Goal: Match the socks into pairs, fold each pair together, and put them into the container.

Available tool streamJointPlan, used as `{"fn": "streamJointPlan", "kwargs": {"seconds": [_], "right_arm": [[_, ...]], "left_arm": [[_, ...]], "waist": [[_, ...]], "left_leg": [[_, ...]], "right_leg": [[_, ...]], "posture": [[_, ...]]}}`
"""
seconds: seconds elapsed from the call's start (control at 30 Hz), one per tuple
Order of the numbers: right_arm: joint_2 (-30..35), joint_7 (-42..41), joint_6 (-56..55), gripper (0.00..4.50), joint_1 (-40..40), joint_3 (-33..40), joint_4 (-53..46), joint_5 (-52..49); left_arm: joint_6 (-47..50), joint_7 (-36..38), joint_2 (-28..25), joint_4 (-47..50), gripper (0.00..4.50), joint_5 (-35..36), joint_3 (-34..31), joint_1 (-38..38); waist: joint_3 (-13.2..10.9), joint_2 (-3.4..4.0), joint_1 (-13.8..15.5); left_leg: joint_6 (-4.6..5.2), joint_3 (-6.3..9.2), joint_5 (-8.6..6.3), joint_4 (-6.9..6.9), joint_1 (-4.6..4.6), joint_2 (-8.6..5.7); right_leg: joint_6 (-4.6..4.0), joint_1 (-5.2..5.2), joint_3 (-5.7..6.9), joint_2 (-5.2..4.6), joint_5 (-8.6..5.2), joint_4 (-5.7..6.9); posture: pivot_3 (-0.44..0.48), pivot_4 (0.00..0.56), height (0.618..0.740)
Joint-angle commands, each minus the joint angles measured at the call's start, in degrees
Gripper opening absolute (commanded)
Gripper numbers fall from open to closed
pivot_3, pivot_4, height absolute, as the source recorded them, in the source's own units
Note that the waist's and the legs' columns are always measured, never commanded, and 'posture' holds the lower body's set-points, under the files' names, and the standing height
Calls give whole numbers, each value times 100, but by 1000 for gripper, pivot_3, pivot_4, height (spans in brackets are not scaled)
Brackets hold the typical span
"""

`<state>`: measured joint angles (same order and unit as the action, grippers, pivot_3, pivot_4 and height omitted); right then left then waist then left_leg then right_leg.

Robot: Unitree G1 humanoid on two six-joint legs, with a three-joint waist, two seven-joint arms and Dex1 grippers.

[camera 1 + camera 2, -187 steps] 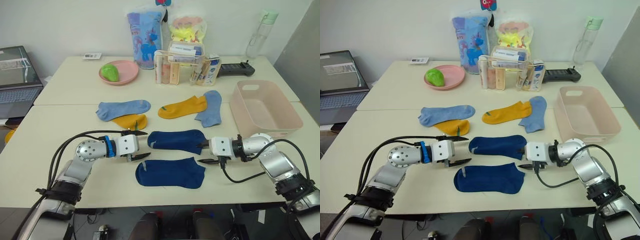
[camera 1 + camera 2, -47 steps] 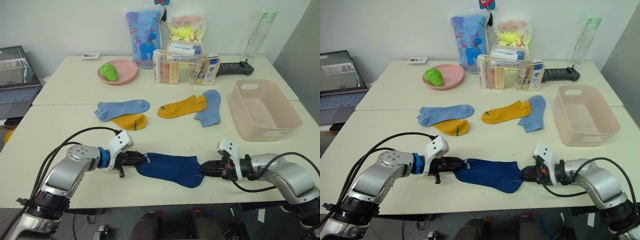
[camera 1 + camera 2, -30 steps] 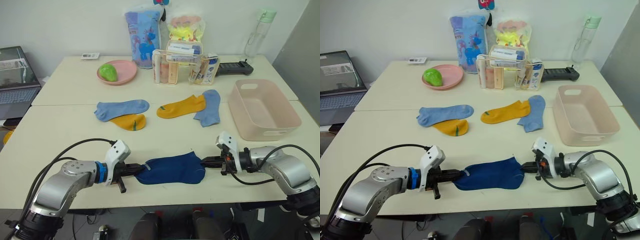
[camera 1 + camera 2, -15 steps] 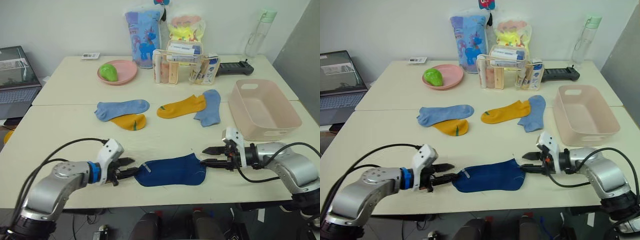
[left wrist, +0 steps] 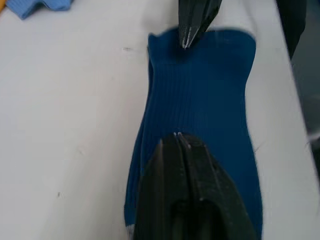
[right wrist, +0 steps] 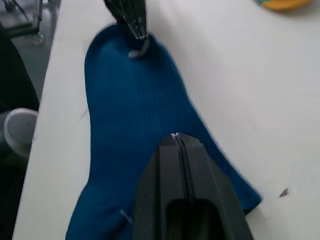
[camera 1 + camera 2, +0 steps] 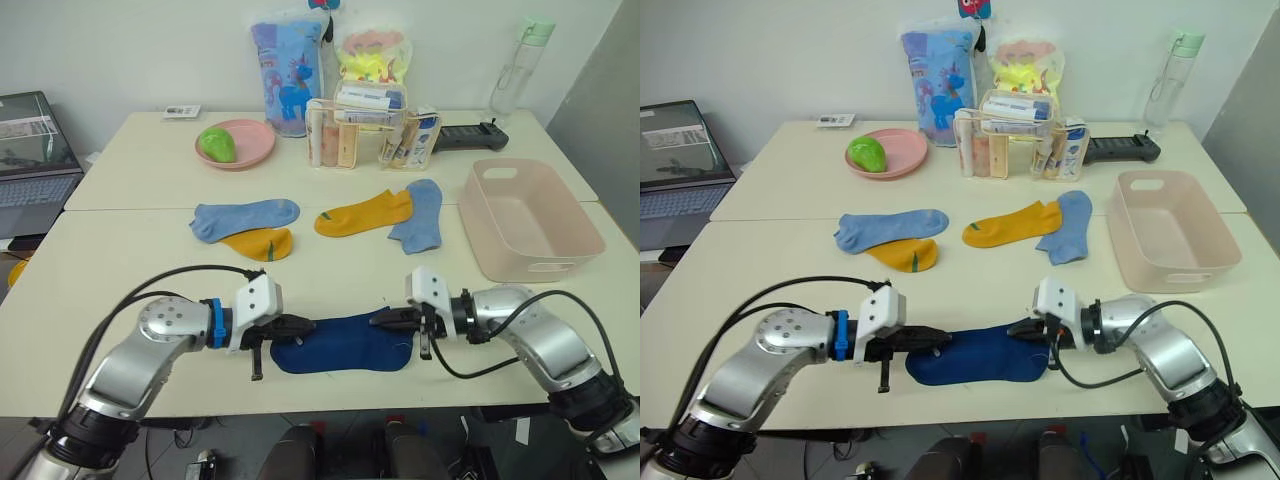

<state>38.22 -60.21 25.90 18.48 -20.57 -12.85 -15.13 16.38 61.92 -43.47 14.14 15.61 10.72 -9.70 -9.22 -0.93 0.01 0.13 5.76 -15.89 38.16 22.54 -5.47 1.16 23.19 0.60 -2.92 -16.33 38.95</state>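
Cream and flat, the surface (image 7: 120, 270) carries everything we see, with a white wall behind it and a laptop (image 7: 35, 150) off at our left edge. Near the front edge lies the navy pair (image 7: 345, 344), which looks like one sock stacked on the other, lengthwise across the surface. Our left pincer (image 7: 305, 326) rests over one end of that pair with its fingers pressed together; the wrist view shows the tips closed above the blue knit, and we cannot tell whether any cloth is caught between them. Our right pincer (image 7: 380, 318) sits over the opposite end, fingers likewise pressed shut, tips on or just over the fabric.

Farther back, one light blue sock (image 7: 245, 216) lies beside and partly over a mustard yellow sock (image 7: 260, 243). To the right of those, a second mustard yellow sock (image 7: 365, 213) touches the second light blue sock (image 7: 417, 215). Well apart on our right stands the pale pink container (image 7: 580, 238), with nothing in it.

Along the back we see a round pink plate (image 7: 250, 148) holding a green object (image 7: 217, 144), a clear organizer box (image 7: 365, 135) with packets, two printed bags (image 7: 290, 65), a bottle (image 7: 517, 65) and a black device (image 7: 468, 136).
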Motion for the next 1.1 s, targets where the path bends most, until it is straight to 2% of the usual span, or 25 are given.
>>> {"fn": "streamJointPlan", "kwargs": {"seconds": [0.03, 0.1, 0.2, 0.3, 0.47, 0.6, 0.73, 0.87, 1.0, 1.1], "right_arm": [[113, -65, -513, 21, -143, -69, 156, 347], [214, -87, -733, 21, -308, -19, 340, 474], [465, -238, -993, 21, -571, 179, 429, 439], [589, -344, -1025, 21, -735, 363, 277, 266], [491, -361, -724, 21, -822, 676, -245, -211], [384, -373, -462, 21, -835, 550, -458, -307], [549, -443, -565, 21, -959, 321, -400, 53], [759, -497, -755, 21, -1038, 298, -308, 306], [845, -505, -744, 21, -1038, 484, -309, 188], [682, -134, 114, 21, -889, 1044, -685, -455]], "left_arm": [[-561, -130, 29, -374, 13, -434, 51, 15], [-718, -195, 10, -702, 13, -579, 7, 127], [-557, -241, 10, -858, 13, -335, -299, 322], [-31, -219, 34, -537, 13, 155, -559, 400], [-5, 3, -46, 5, 13, 417, -676, 631], [-23, 141, -230, 278, 13, 270, -582, 818], [-327, 134, -512, 52, 13, -316, -394, 788], [-617, 157, -644, -305, 13, -559, -390, 821], [-423, 157, -584, -221, 13, -265, -525, 868], [-160, 215, -458, 174, 13, 332, -752, 890]], "waist": [[0, 0, -1], [1, 1, -1], [11, -1, 0], [15, -2, 2], [15, -1, -1], [15, -1, 0], [15, -1, 2], [16, 0, 7], [18, 0, 6], [17, 0, 5]], "left_leg": [[0, -1, 0, 0, -1, 0], [0, 0, 0, 0, -3, 0], [0, 1, 0, -1, -6, 0], [1, 2, -1, 0, -12, 0], [2, 4, -1, -1, -13, 1], [1, 3, -1, -4, -12, 3], [2, 3, -1, -4, -12, 2], [2, 2, -1, -4, -13, 2], [2, 2, -1, -5, -15, 2], [2, 2, -1, -4, -13, 3]], "right_leg": [[0, 0, -1, 0, 0, 2], [0, -1, 0, 0, 0, 1], [0, -4, 0, 0, 0, 0], [1, -12, 1, 1, 0, 0], [1, -12, 1, 1, 0, 0], [1, -9, 0, 1, 0, 2], [1, -9, 1, 1, -1, 0], [1, -11, 0, 1, -1, 0], [1, -12, 1, 1, -1, 0], [1, -11, 0, 1, -1, 1]], "posture": [[0, 150, 740], [0, 150, 740], [0, 150, 740], [0, 150, 740], [0, 150, 740], [0, 150, 740], [0, 150, 740], [0, 150, 740], [0, 150, 740], [0, 150, 740]]}}
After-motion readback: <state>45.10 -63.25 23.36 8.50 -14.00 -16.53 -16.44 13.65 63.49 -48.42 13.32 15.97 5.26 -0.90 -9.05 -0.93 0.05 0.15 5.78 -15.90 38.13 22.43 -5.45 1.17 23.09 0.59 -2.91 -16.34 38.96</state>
